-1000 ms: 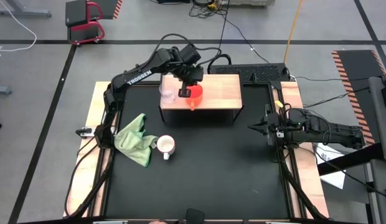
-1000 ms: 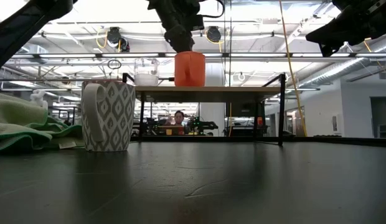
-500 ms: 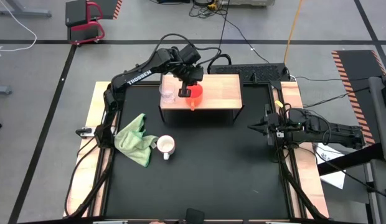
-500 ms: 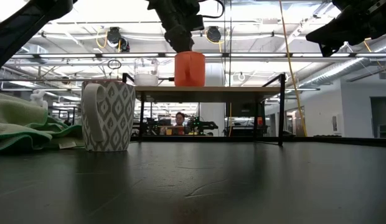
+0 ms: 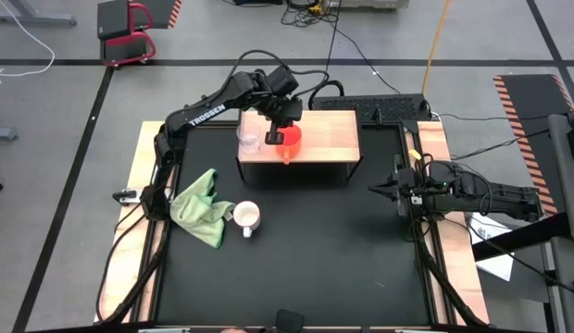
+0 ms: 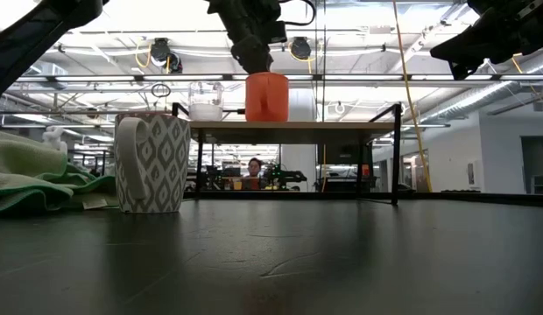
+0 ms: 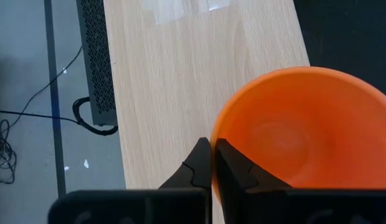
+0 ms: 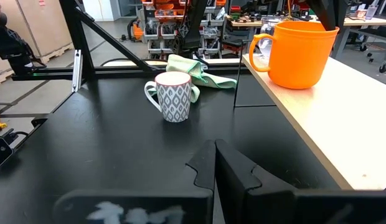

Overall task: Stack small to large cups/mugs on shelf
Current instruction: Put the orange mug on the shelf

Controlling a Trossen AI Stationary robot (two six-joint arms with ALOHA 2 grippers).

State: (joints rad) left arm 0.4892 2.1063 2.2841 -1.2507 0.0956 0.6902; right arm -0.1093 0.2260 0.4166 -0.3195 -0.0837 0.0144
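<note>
Our left gripper (image 7: 211, 163) has its fingers pinched on the orange mug (image 5: 289, 141)'s rim, the mug standing on the shelf (image 5: 329, 134) at the desk's twelve o'clock. We should part the fingers gently and lift straight up, clear of the glass cup (image 5: 249, 140) just beside it at nine o'clock.

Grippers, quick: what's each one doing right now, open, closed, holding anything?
Left gripper: closed on the orange mug's rim, on the shelf.
Right gripper: closed, holding nothing.
</note>
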